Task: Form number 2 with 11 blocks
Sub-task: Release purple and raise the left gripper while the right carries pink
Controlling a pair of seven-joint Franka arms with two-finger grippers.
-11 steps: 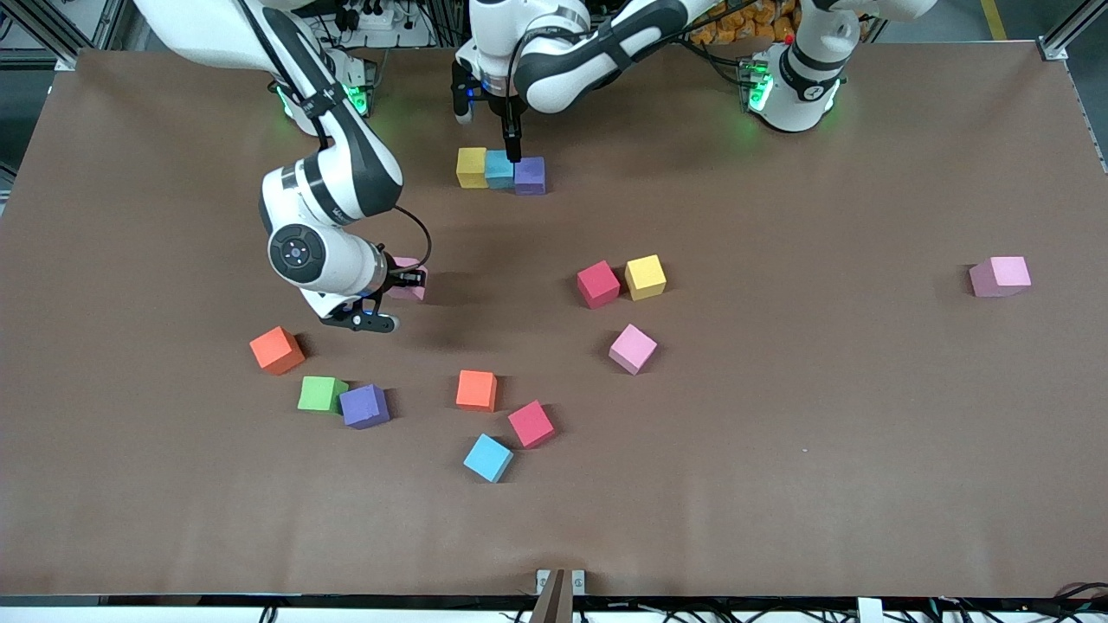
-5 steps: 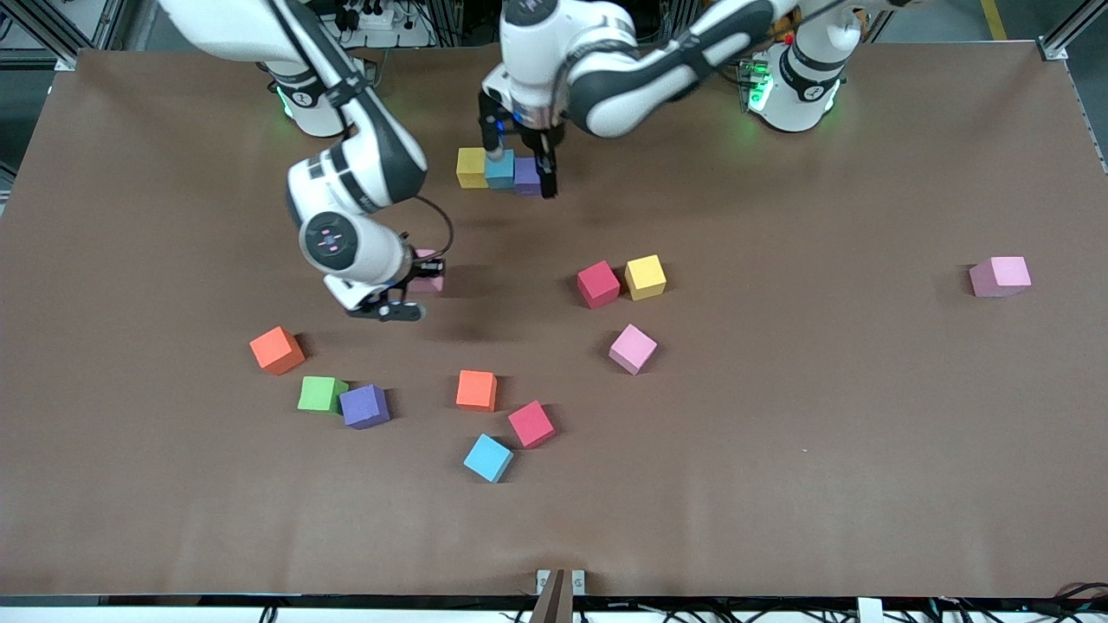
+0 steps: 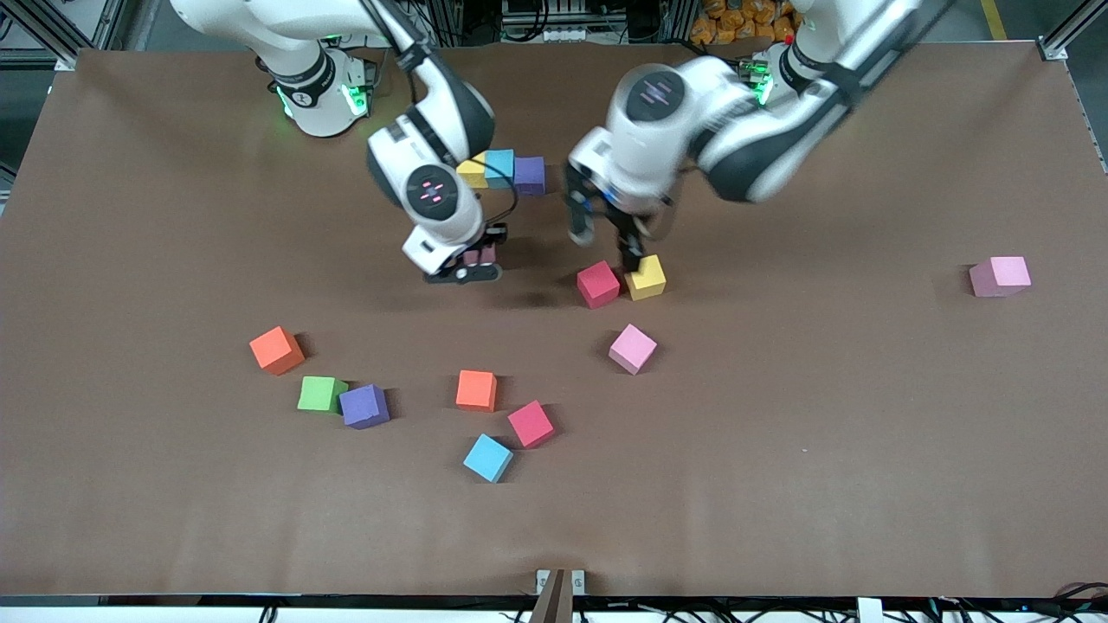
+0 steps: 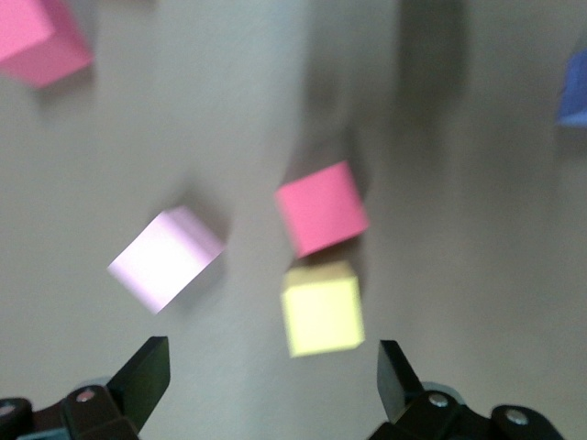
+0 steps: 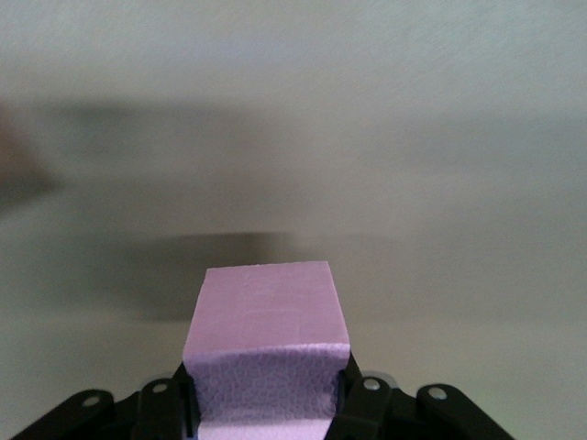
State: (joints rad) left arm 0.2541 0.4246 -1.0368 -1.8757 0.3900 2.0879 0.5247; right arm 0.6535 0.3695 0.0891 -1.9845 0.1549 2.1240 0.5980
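Pink block [image 5: 266, 353] is clamped in your right gripper [image 3: 479, 256], airborne near the yellow-blue-purple row [image 3: 502, 170], the 2's top bar. Next, set it touching below the purple cube. Left gripper [image 3: 606, 242] sweeps open and high past the red [image 3: 598, 285] and yellow [image 3: 646, 278] blocks.

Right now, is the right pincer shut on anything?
Shut on a pink foam cube: the right pincer clamps its two sides above the table.

Red block [image 3: 598, 285] close to yellow block [image 3: 647, 278]
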